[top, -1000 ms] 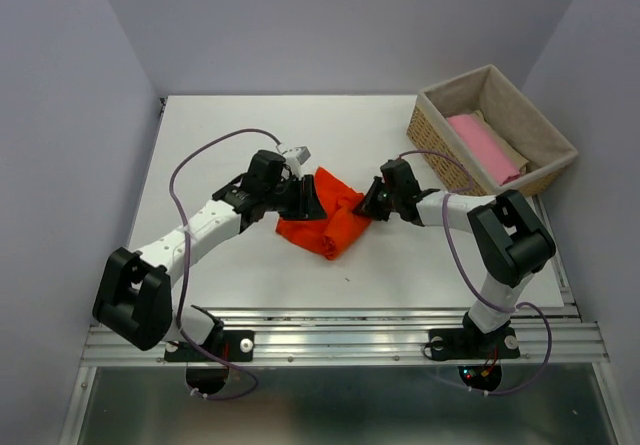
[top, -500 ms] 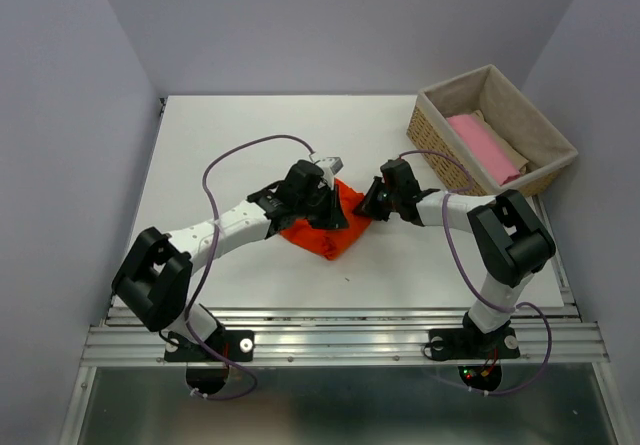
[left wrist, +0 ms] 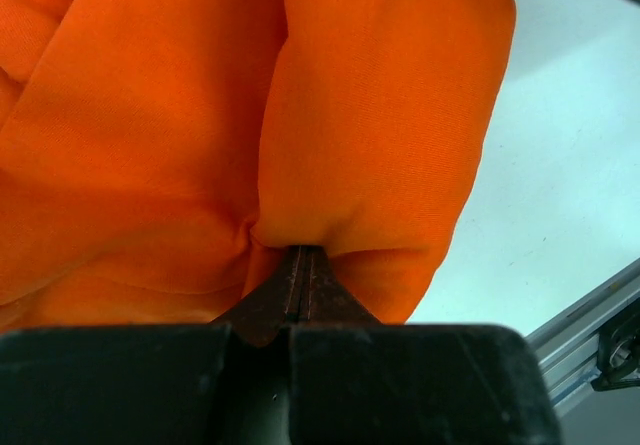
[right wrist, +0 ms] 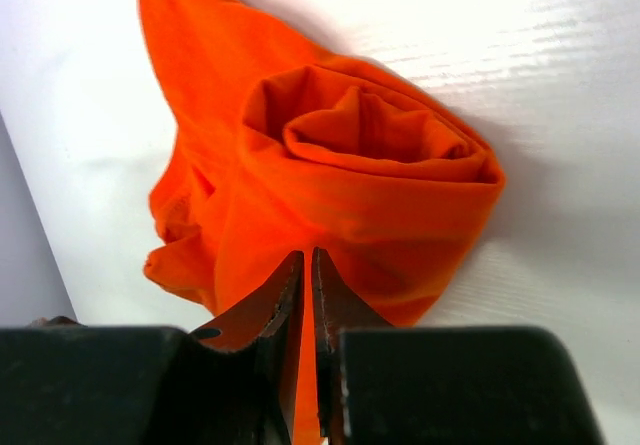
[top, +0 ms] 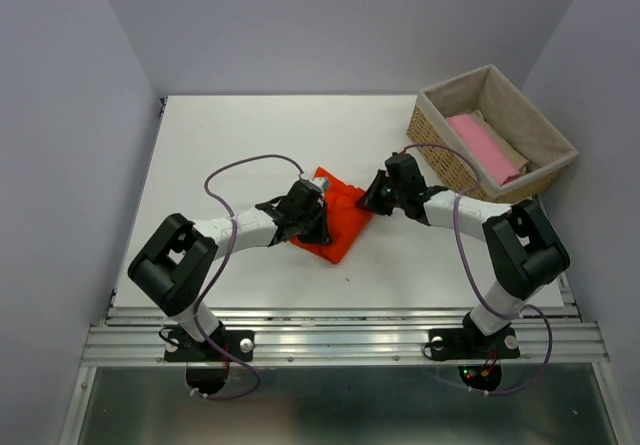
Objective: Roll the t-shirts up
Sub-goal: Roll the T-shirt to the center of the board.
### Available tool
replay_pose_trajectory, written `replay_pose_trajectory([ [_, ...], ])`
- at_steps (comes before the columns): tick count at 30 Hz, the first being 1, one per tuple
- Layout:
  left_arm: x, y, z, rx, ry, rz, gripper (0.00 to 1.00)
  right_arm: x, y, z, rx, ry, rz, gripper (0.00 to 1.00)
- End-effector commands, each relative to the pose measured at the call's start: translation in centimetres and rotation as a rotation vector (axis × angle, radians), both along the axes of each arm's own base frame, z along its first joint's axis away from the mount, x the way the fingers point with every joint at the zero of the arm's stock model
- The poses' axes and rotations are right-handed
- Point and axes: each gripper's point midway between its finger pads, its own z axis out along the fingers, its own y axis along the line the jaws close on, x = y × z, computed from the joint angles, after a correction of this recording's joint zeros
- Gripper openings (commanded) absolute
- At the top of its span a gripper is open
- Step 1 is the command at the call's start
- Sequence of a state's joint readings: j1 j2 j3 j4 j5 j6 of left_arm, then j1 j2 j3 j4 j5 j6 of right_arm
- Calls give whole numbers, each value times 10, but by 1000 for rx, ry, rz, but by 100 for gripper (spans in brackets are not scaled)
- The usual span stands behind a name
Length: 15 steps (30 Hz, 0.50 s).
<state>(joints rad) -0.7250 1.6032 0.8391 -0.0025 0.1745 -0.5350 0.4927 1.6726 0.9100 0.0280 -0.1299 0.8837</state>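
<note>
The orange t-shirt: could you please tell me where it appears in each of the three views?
Top external: orange t-shirt near the picture's centre.
Left wrist: fills most of the frame, all but the right edge.
Right wrist: centre, its rolled end facing the camera.
Shared landmark: the white table beneath it, seen in all three.

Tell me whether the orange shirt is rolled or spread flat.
Rolled, loosely: the orange shirt shows a spiral of layers at its end, and from above it is a small bundle.
</note>
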Motion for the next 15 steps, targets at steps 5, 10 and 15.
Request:
replay_pose_trajectory([
  [5,9,-6,11,-13,-52,-20,0,26,18,47,39,-118,34,14],
  [10,11,-8,15,-14,-64,-39,0,40,26,52,47,-141,38,16],
  [15,13,-10,19,-17,-73,-50,0,50,22,13,-31,-79,9,15],
])
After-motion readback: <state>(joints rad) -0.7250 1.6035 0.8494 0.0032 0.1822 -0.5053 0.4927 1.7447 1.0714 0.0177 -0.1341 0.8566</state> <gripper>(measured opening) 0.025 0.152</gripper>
